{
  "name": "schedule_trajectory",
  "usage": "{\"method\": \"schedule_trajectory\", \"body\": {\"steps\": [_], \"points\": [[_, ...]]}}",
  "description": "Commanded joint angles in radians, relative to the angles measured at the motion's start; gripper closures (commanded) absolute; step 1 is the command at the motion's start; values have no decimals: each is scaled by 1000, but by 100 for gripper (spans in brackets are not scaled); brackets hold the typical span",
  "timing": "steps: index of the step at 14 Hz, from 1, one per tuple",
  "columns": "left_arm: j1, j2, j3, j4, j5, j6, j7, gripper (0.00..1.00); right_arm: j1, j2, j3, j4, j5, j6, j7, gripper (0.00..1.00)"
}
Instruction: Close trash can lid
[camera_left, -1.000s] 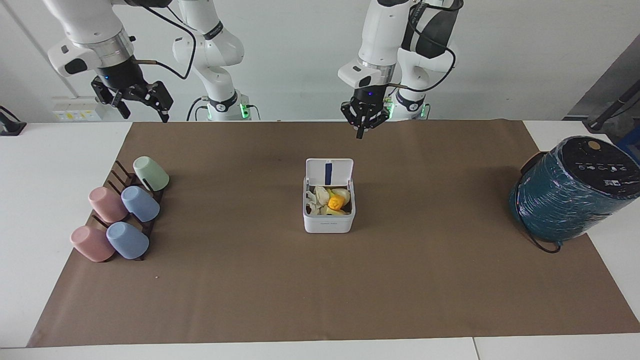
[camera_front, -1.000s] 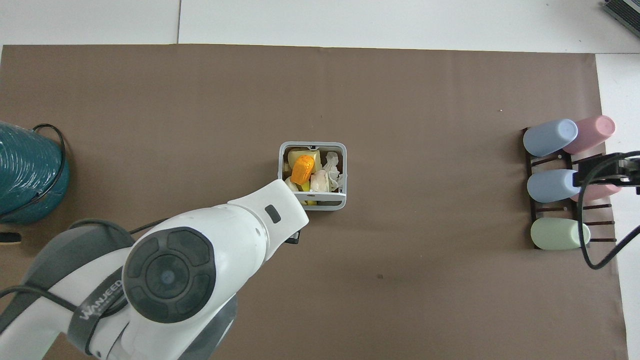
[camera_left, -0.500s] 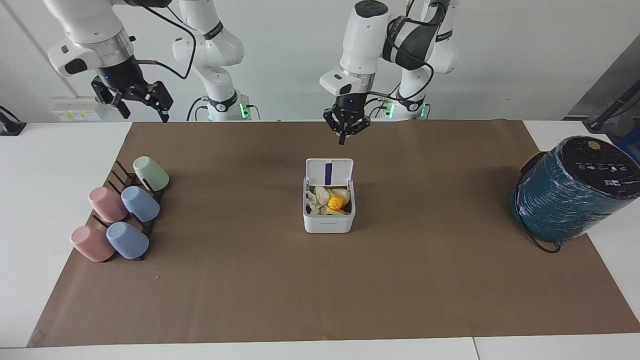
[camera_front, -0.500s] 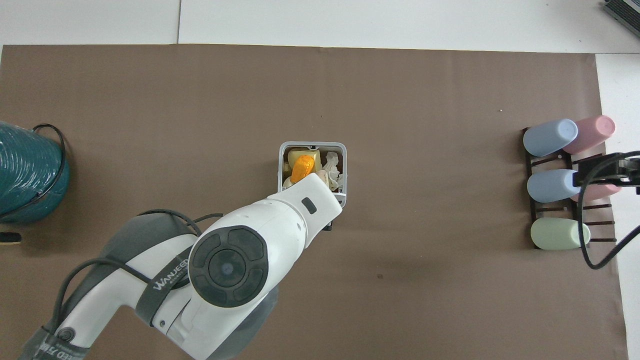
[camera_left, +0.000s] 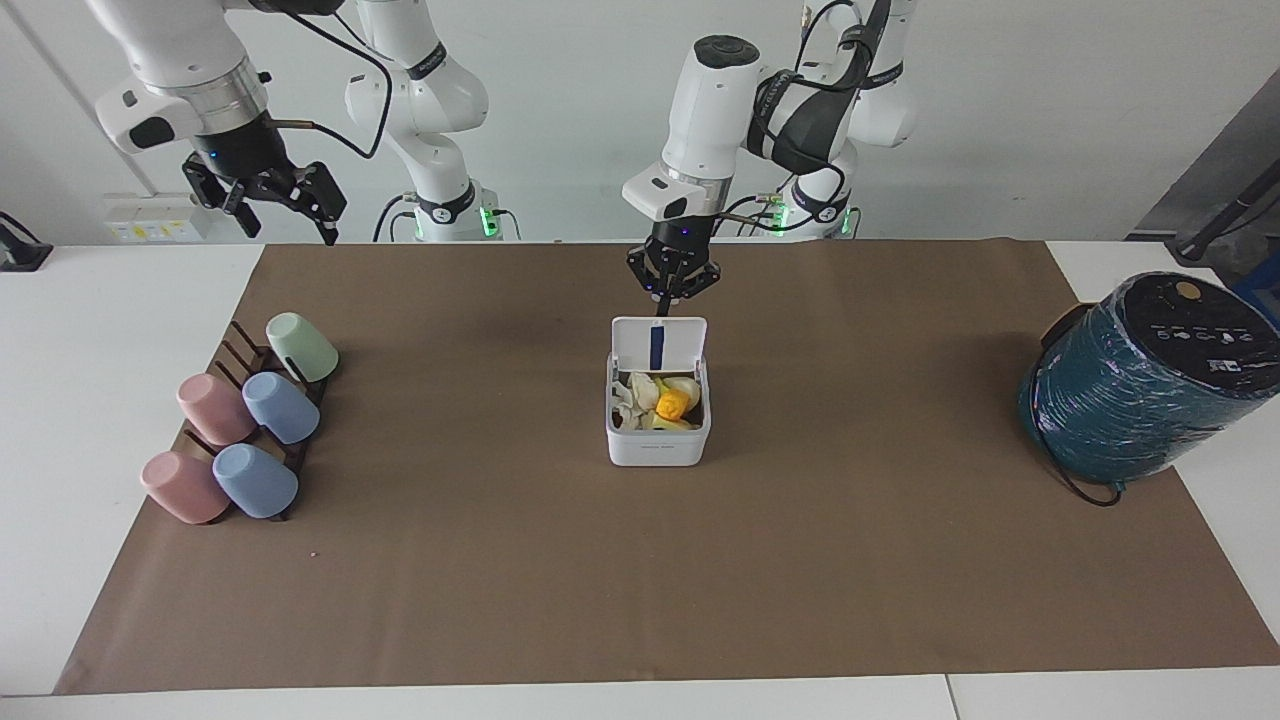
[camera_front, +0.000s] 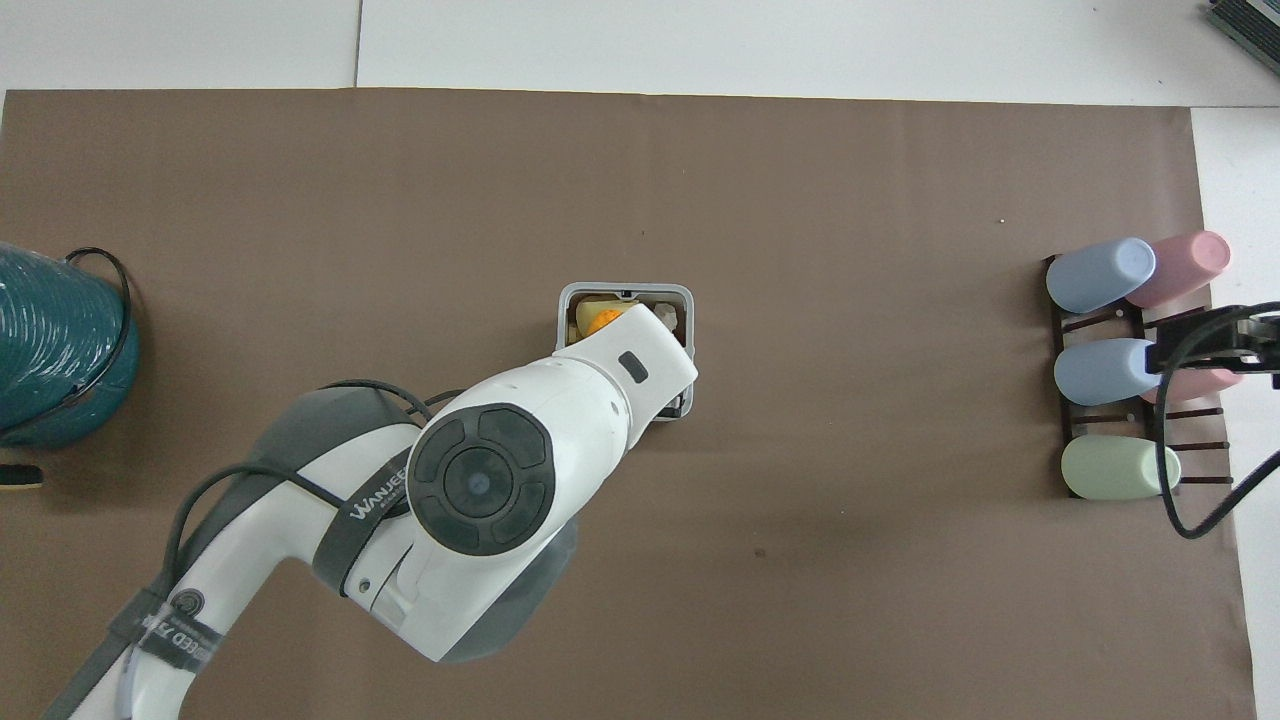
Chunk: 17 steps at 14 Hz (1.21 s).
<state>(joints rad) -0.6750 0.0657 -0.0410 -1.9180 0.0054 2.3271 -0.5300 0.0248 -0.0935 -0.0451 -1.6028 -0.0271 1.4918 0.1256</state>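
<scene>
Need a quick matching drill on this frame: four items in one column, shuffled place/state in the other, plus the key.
Items
1. lid
2. left gripper
3. right gripper
4. trash can

Places/states
A. raised, over the table edge near the cup rack
B. mid-mat, full of scraps
C. standing up open, blue strip showing
D. just above the lid's top edge

Pairs: 1-C, 2-D, 3-A, 4-B

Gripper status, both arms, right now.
Left gripper: just above the upright lid of the trash can, holding nothing; jaws shut.
Right gripper: open, empty, waiting over the table's edge.
</scene>
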Motion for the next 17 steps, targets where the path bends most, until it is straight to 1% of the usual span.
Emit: {"method": "schedule_trajectory", "body": {"steps": [1, 2, 5, 8, 11, 15, 17], "points": [[20, 34, 3, 23, -1, 41, -11, 100, 0, -6, -1, 4, 4, -12, -12, 0], [29, 37, 3, 22, -2, 61, -11, 100, 0, -6, 1, 4, 3, -12, -12, 0], [34, 91, 3, 25, -2, 129, -11, 100, 0, -6, -1, 4, 4, -12, -12, 0], [49, 112, 3, 25, -2, 158, -10, 100, 0, -6, -1, 4, 4, -12, -12, 0], [49, 178, 3, 56, -2, 179, -11, 100, 0, -6, 1, 4, 4, -12, -12, 0], [49, 227, 4, 69, -1, 213, -13, 100, 0, -6, -1, 4, 3, -12, -12, 0], [45, 275, 4, 100, 1, 213, -15, 100, 0, -6, 1, 4, 4, -12, -12, 0]]}}
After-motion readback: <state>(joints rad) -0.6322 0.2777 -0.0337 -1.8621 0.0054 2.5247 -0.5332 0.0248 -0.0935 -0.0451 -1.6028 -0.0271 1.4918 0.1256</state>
